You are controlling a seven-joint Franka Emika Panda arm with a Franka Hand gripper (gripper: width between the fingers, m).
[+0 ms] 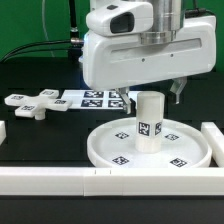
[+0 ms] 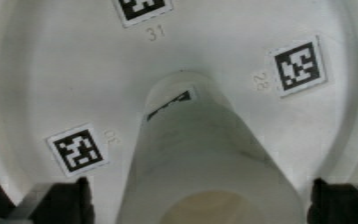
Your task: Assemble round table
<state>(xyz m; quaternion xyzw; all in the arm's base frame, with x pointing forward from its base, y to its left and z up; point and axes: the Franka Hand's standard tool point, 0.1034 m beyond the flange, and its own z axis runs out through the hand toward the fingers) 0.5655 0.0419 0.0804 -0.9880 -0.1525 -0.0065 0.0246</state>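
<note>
1. Exterior view, nearest you: long white bars point(image 1: 50, 181) lie on the black bench point(image 1: 40, 140) and fence the front & both sides.
2. Just behind them you've got the round rimmed disc point(image 1: 108, 143), flat on the bench, tags up.
3. The post point(image 1: 148, 125) stands upright at approx. the disc's middle, tag facing the cam.
4. The pincer point(image 1: 149, 98) hangs at the post's top, spread, one finger each side, pinching nothing. Wrist view shows you the post between the dark fingertips point(image 2: 60, 200).
5. Farther back, twd the exterior view's left: the cross-shaped piece point(image 1: 35, 104) stands raised on its short peg, well apart from the disc. The marker board point(image 1: 90, 98) is just beside it.
</note>
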